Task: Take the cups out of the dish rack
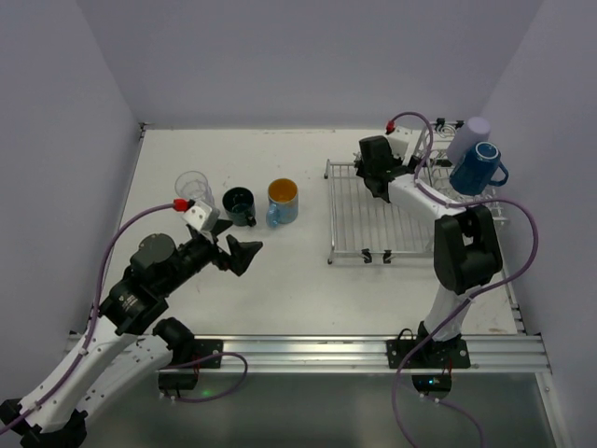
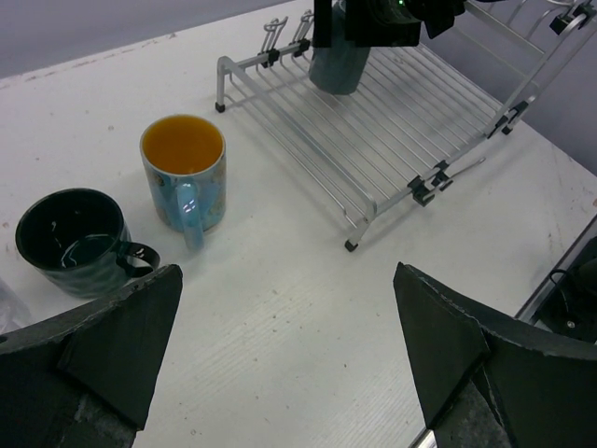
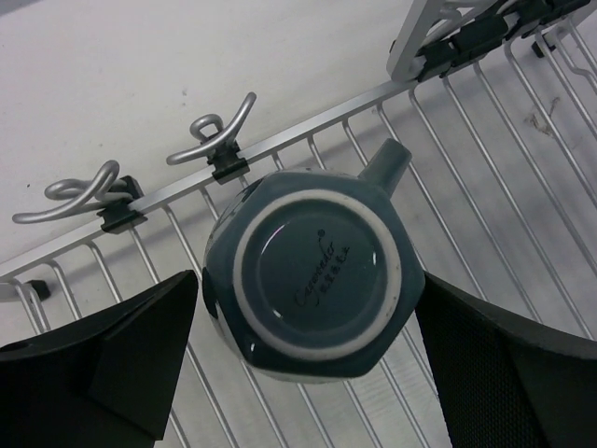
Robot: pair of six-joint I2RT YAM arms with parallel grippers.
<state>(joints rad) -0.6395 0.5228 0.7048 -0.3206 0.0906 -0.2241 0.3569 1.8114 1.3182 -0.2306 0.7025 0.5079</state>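
one dark teal mug [image 3: 312, 280] sat upside down on the dish rack [image 3: 522, 168], right under your right gripper [image 3: 308, 313]. its base faced the wrist camera. the mug stood close to the rack's far edge, near the far-left corner, with its handle poking out toward that edge rail. your right gripper's fingers [image 3: 103, 364] stood spread wide on either side of the mug, clear of it and grasping nothing.

the rack lay on the right half of the table [image 1: 280, 289]. its taller basket section at the right end carried a lavender tumbler [image 1: 469, 138] and a dark blue mug [image 1: 478, 168], both propped at a tilt, the tumbler just beyond the mug.

three cups stood upright in a row on the table's left half, well apart from the rack: a clear ribbed glass [image 1: 196, 187] nearest the left edge, a second dark teal mug [image 2: 75, 243] beside it, then a light blue mug [image 2: 184, 173] with an orange inside, nearest the rack.

your right arm reached from its base at the near edge over the rack, with the gripper tilted more sideways than down. your left arm stretched in from the near-left corner, high and angled toward the rack. your left gripper [image 2: 284, 345] hung on the near side of the row, fingers released wide, touching nothing.
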